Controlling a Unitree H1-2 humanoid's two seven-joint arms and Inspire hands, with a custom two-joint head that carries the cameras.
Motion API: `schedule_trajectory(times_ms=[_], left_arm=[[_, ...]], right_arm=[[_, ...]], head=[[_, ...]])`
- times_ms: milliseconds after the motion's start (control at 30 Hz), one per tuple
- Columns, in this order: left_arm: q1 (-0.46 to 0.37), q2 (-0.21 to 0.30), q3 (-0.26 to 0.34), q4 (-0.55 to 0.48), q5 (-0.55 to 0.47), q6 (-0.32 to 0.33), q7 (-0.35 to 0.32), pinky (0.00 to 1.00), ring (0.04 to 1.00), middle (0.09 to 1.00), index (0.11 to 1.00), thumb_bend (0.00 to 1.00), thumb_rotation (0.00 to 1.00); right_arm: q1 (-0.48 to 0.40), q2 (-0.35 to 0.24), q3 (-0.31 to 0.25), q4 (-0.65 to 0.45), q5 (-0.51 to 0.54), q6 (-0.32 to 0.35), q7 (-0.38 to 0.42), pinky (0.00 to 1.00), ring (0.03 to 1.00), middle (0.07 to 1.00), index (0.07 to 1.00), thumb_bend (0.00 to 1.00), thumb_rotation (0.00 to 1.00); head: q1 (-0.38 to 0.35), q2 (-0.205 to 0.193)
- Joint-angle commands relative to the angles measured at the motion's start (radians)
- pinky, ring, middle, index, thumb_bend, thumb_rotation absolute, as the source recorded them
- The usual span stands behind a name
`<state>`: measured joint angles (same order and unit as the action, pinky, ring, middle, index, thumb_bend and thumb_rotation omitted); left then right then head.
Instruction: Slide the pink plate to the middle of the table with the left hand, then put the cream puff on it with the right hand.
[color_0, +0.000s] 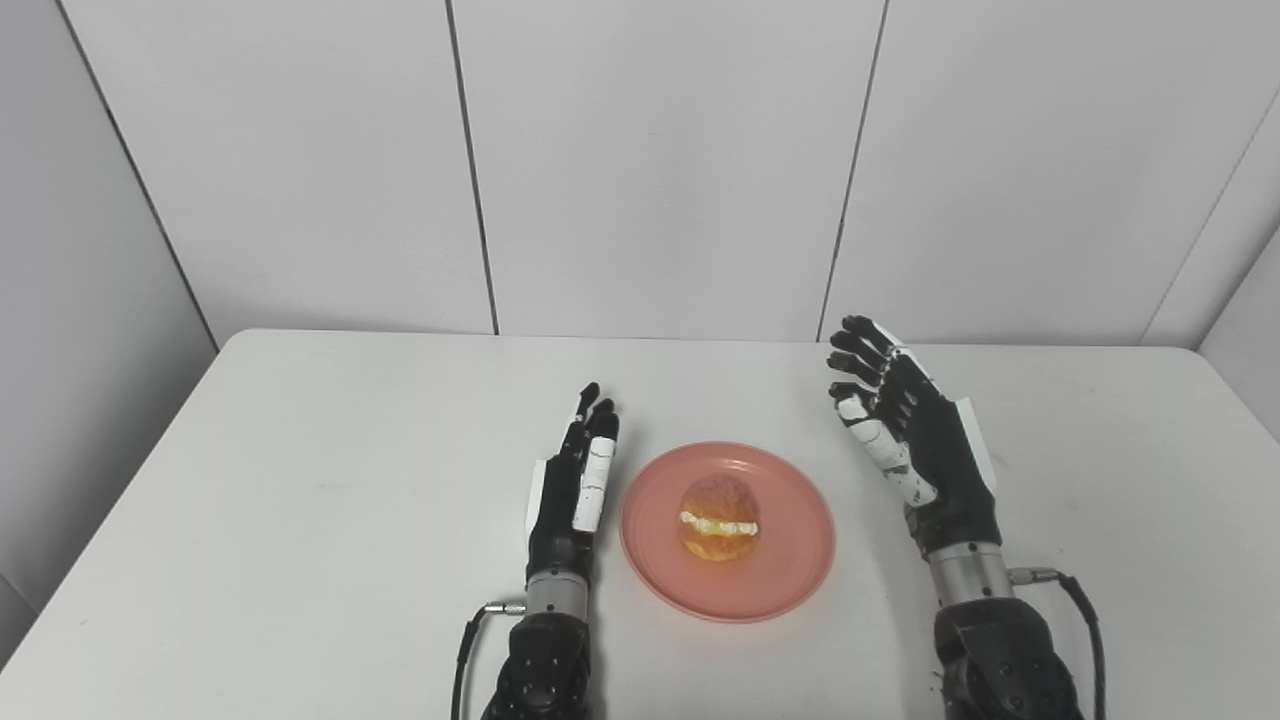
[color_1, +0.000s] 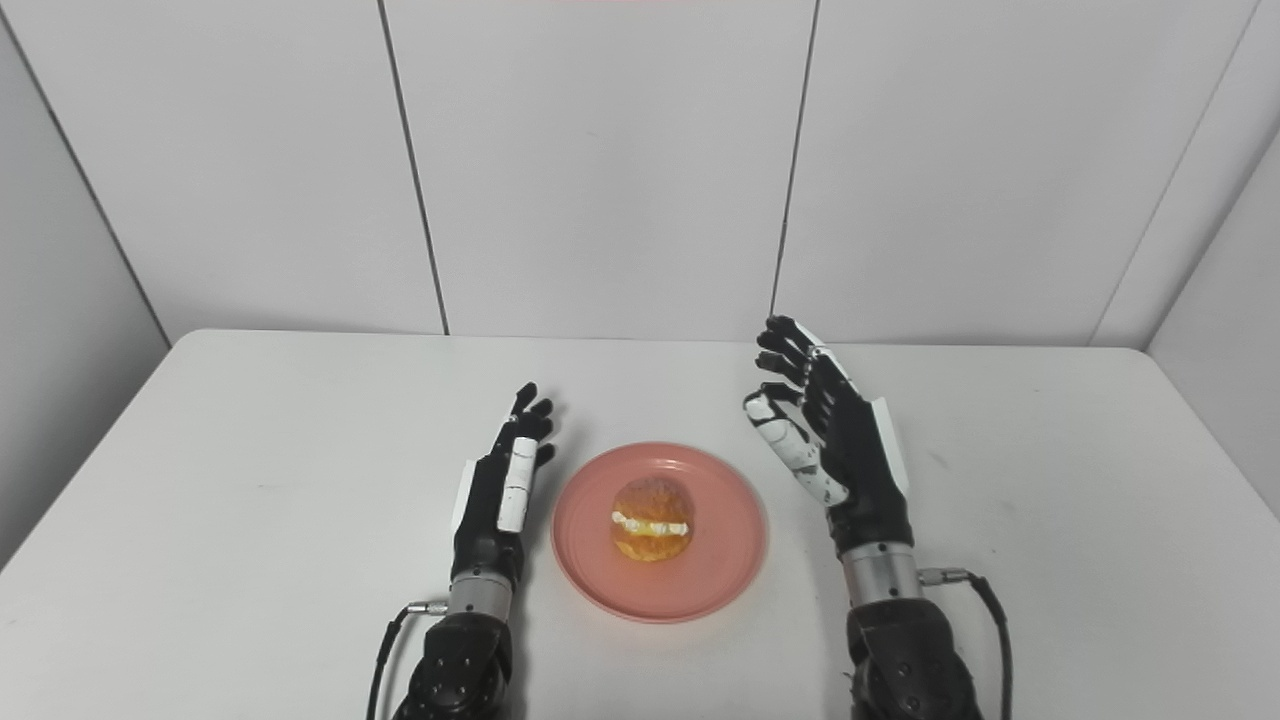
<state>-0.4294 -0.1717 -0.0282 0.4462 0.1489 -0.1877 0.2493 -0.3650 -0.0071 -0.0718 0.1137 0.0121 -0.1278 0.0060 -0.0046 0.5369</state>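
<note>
A pink plate (color_0: 780, 570) lies on the white table between my two hands, near the middle. On its middle sits a golden cream puff (color_0: 718, 518) with a white cream line across it. My left hand (color_0: 575, 485) stands edge-on just left of the plate, fingers straight and apart, holding nothing; a narrow gap shows between it and the rim. To the right of the plate my right hand (color_0: 910, 435) is raised and open, fingers spread and slightly curled, apart from plate and puff.
The white table (color_0: 300, 480) runs back to a grey panelled wall (color_0: 650, 160). Its left and right edges show in both eye views. A thin cable (color_0: 1085, 610) loops out from the right wrist.
</note>
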Motion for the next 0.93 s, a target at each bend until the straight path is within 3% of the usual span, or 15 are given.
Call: schedule_trajectory(times_ms=[0, 200, 400, 600, 767, 900], left_arm=[[0.057, 0.005, -0.008, 0.022, 0.041, -0.035, 0.036, 1.0, 0.997, 0.997, 0.977, 0.78, 1.0], [0.071, 0.012, -0.028, 0.009, 0.084, -0.021, 0.061, 1.0, 1.0, 1.0, 1.0, 0.74, 1.0], [0.078, 0.016, -0.022, -0.018, 0.073, 0.026, 0.044, 1.0, 1.0, 1.0, 1.0, 0.74, 1.0], [0.08, 0.025, -0.015, -0.037, 0.049, 0.046, 0.014, 1.0, 1.0, 1.0, 1.0, 0.75, 1.0], [0.083, 0.03, -0.014, -0.051, 0.035, 0.074, -0.008, 1.0, 1.0, 1.0, 1.0, 0.81, 1.0], [0.082, 0.03, -0.013, -0.043, 0.025, 0.071, -0.012, 1.0, 1.0, 1.0, 1.0, 0.82, 1.0]], right_arm=[[-0.004, 0.027, -0.013, 0.006, 0.037, -0.054, -0.017, 0.82, 0.848, 0.873, 0.881, 0.82, 0.81], [0.031, 0.061, -0.016, 0.076, 0.037, -0.079, -0.052, 0.91, 0.901, 0.903, 0.911, 0.88, 0.9], [0.056, 0.064, -0.002, 0.111, 0.015, -0.098, -0.069, 0.99, 0.943, 0.932, 0.92, 0.84, 0.96], [0.068, 0.062, 0.007, 0.1, -0.004, -0.012, -0.078, 1.0, 0.996, 0.975, 0.947, 0.85, 1.0], [0.071, 0.062, 0.008, 0.082, 0.0, 0.048, -0.078, 1.0, 1.0, 0.981, 0.952, 0.76, 1.0], [0.073, 0.063, 0.004, 0.077, 0.013, 0.065, -0.075, 1.0, 1.0, 0.986, 0.948, 0.75, 1.0]], head=[[-0.002, 0.002], [-0.003, 0.006], [-0.008, 0.01], [-0.014, 0.012], [-0.016, 0.015], [-0.017, 0.016]])
